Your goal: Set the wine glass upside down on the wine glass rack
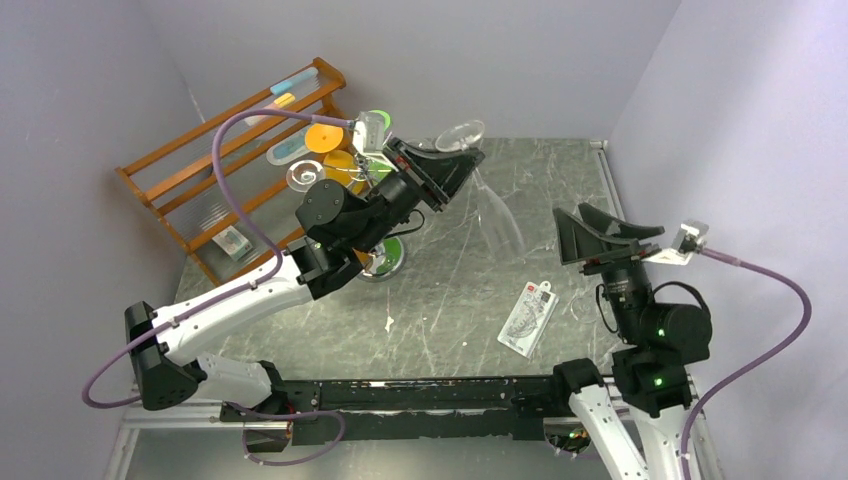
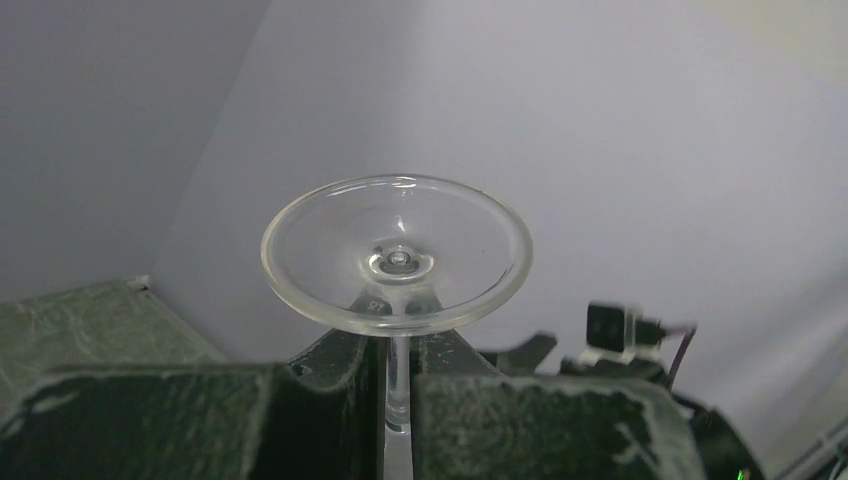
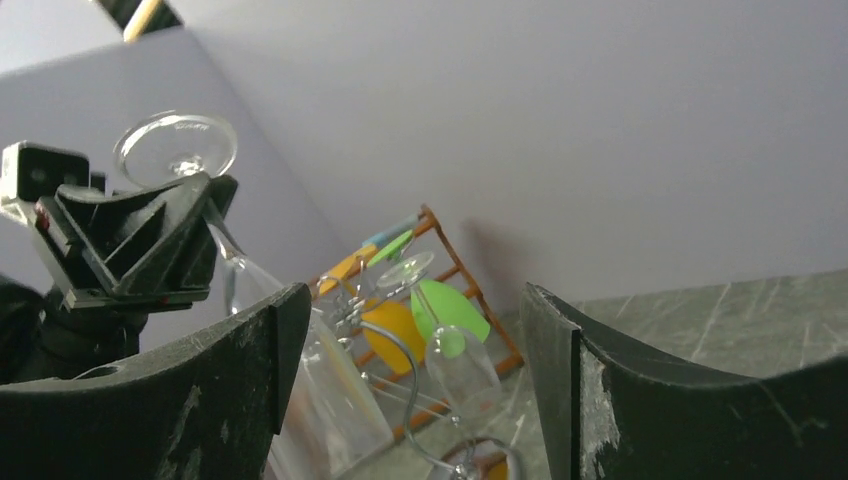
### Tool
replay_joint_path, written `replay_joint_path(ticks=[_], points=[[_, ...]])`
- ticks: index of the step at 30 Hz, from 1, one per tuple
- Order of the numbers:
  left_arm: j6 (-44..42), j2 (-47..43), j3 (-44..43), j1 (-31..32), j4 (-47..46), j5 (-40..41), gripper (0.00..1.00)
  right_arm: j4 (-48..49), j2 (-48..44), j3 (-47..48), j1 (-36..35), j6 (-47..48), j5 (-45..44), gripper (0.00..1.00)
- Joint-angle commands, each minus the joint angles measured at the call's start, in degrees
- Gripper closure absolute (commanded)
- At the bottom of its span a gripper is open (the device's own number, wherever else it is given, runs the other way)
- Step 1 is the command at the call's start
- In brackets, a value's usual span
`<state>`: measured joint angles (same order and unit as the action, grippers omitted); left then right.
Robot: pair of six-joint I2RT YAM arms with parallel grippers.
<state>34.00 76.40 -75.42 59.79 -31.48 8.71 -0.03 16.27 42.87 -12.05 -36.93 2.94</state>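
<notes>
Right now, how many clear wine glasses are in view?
3: one wine glass held by its stem in the left fingers; two more hanging on the wine glass rack. Others may be hidden there.

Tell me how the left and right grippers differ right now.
The left gripper is shut on the stem of the wine glass; the right gripper is open and empty. The left gripper is close to the wine glass rack; the right gripper sits apart, at the right side of the table. Both have dark two-finger jaws.
</notes>
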Motion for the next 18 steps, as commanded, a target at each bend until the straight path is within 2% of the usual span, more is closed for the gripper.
replay_joint_path(ticks=[1, 4, 6, 10, 12, 15, 18], points=[[-6.59, -1.83, -1.69, 0.09, 9.07, -12.40, 0.95, -3.08, 6.32, 7.19, 0.23, 11.53, 13.75, 0.20], [-8.92, -2.49, -2.63, 0.13, 13.24, -17.55, 0.95, -3.75, 10.75, 10.73, 0.27, 15.02, 23.31, 0.20], [-10.09, -3.01, -3.05, 0.12, 15.94, -20.04, 0.95, -3.73, 13.76, 12.31, 0.21, 15.70, 33.05, 0.20], [-11.78, -4.33, -2.33, 0.15, 18.23, -23.77, 0.95, 1.09, 17.38, 11.04, 0.27, 12.57, 43.84, 0.21], [-12.08, -4.78, -2.17, 0.15, 18.51, -25.68, 0.95, 4.60, 17.79, 9.58, 0.28, 10.51, 46.38, 0.26], [-12.16, -4.82, -2.30, 0.14, 19.29, -26.86, 0.95, 10.06, 18.83, 7.94, 0.27, 6.41, 50.97, 0.41], [-12.34, -4.60, -1.75, 0.15, 18.81, -28.61, 0.95, 15.16, 20.21, 6.74, 0.28, 1.80, 54.26, 0.45]])
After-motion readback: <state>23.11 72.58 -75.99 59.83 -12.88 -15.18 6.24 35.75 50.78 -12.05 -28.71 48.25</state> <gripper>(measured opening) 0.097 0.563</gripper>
